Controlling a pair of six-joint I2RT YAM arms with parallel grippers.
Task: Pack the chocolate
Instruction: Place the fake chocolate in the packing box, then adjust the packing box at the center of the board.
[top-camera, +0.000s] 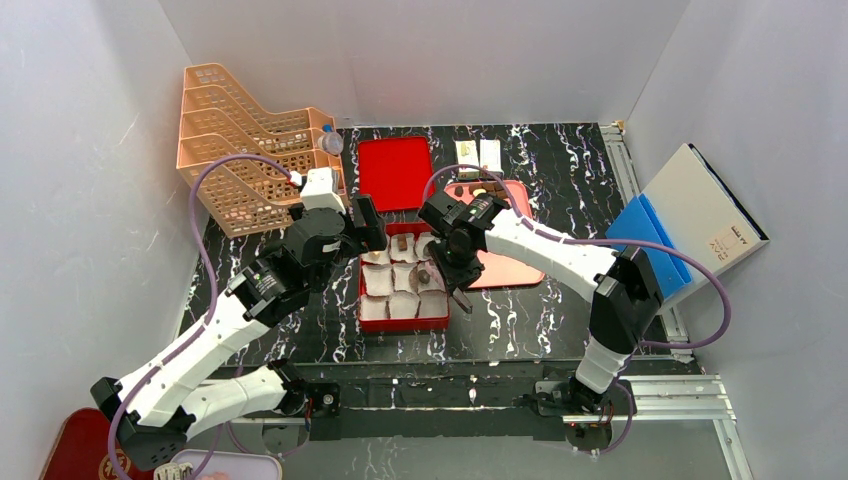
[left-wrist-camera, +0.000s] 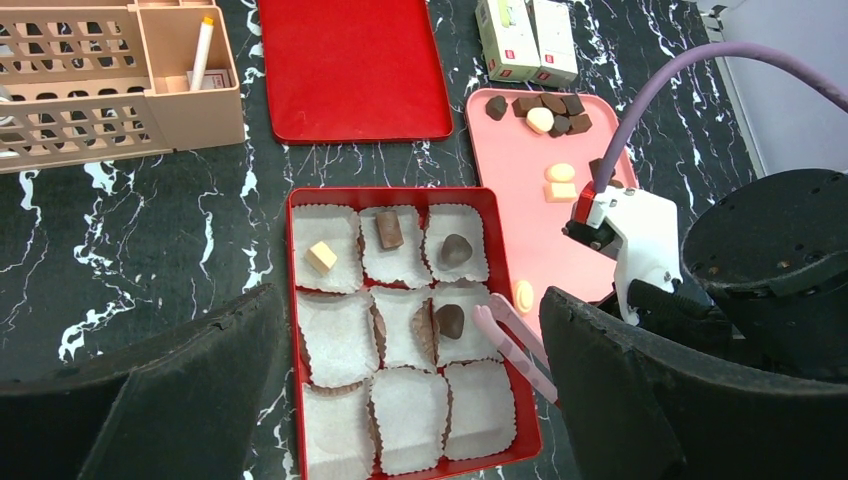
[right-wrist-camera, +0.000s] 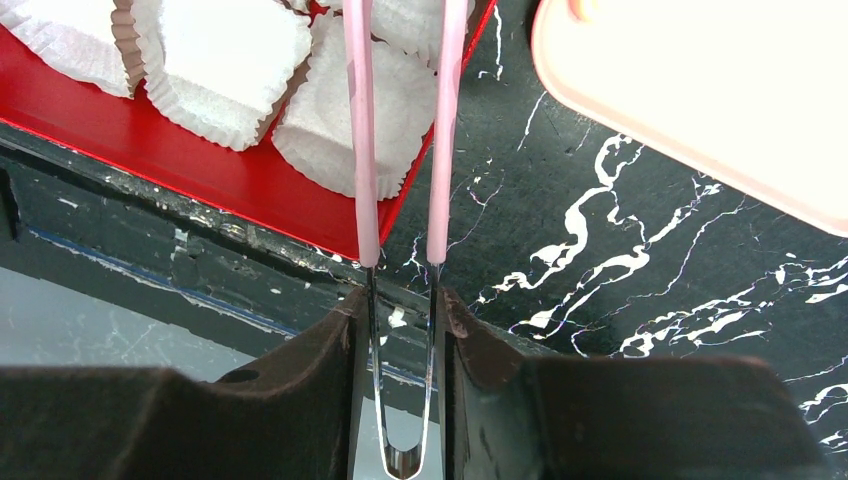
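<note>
The right fingers (right-wrist-camera: 330, 350) clamp pink tweezers (right-wrist-camera: 361, 150), parted at the three-o'clock cup (left-wrist-camera: 467, 350) of the red box (left-wrist-camera: 390, 192), likely releasing dark chocolate (left-wrist-camera: 450, 320); the left fingers (left-wrist-camera: 200, 390) gape empty

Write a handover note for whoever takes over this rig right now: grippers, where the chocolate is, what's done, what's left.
Left gripper: open, empty, above the red box.
Right gripper: shut on the pink tweezers. Their arms are apart, with the tips beside the dark piece in the middle row's right cup.
Done: four of the nine paper cups hold a chocolate, namely the whole far row plus that cup.
Left: five empty cups. Roughly ten pieces lie on the pink tray, most at its far end.
</note>
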